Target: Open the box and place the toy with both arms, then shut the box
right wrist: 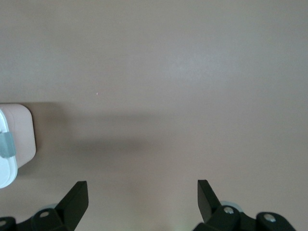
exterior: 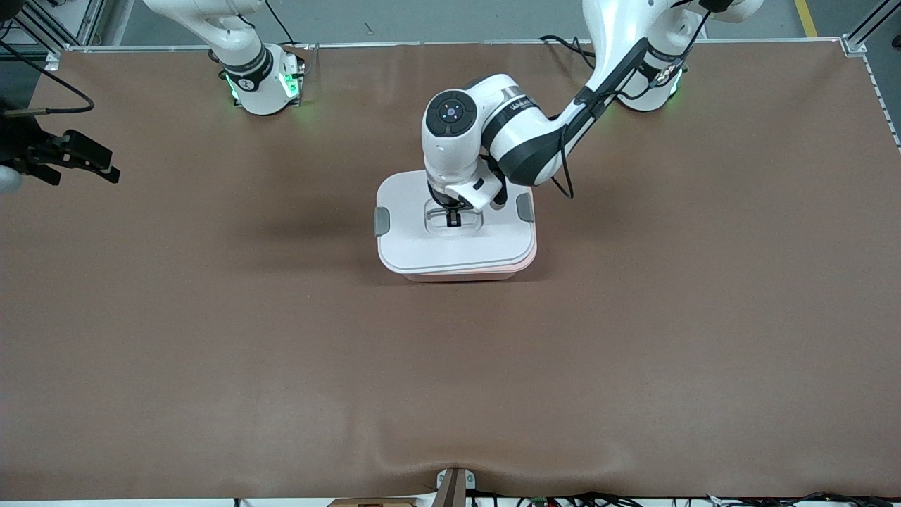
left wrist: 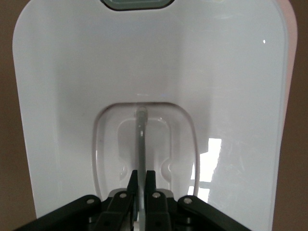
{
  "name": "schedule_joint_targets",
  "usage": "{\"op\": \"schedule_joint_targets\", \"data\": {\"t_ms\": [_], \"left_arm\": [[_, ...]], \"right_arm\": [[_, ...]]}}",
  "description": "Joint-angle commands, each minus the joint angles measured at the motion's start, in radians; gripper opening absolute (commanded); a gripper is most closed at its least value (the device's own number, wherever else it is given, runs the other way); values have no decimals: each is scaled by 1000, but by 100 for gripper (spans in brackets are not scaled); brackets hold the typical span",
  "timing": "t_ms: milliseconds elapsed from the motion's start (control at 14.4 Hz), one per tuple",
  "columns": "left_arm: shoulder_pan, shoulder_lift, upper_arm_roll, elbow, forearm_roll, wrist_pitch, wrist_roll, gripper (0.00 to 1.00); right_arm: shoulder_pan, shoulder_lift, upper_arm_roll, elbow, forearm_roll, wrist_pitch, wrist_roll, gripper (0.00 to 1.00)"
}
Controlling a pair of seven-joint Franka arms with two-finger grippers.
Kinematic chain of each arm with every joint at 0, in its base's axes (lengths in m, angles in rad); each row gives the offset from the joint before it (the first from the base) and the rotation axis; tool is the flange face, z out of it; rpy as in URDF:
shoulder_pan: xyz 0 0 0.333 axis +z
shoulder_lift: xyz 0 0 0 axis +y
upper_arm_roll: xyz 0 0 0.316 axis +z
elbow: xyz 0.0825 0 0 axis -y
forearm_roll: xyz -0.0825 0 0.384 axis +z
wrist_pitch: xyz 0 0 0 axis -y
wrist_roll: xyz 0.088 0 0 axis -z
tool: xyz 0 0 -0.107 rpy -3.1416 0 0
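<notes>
We see a brown counter (exterior: 211,338) carrying one white box (exterior: 422,246), lid on, pinkish base touching the surface. The box sits directly beneath the left fingers (left wrist: 150,180), well apart from the right fingers (right wrist: 77,199).

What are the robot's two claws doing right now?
Left end effector: closed on the lid handle of the box.
Right end effector: open, holding nothing, above bare table.

White box (exterior: 422,246) lid, grey latches (exterior: 381,221), pinkish base; plain brown table (exterior: 211,338); white arms banded black, black hands, green-lit bases.
</notes>
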Motion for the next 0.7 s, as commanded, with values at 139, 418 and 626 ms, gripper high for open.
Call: {"op": "schedule_joint_targets", "data": {"t_ms": [139, 418, 626], "left_arm": [[9, -25, -1, -21, 20, -20, 49, 0], [12, -25, -1, -18, 22, -20, 52, 0], [13, -25, 1, -10, 20, -20, 52, 0]], "right_arm": [[-12, -14, 6, -3, 10, 7, 9, 100], [-16, 35, 8, 80, 6, -19, 2, 100], [-12, 42, 8, 85, 6, -43, 11, 100]]}}
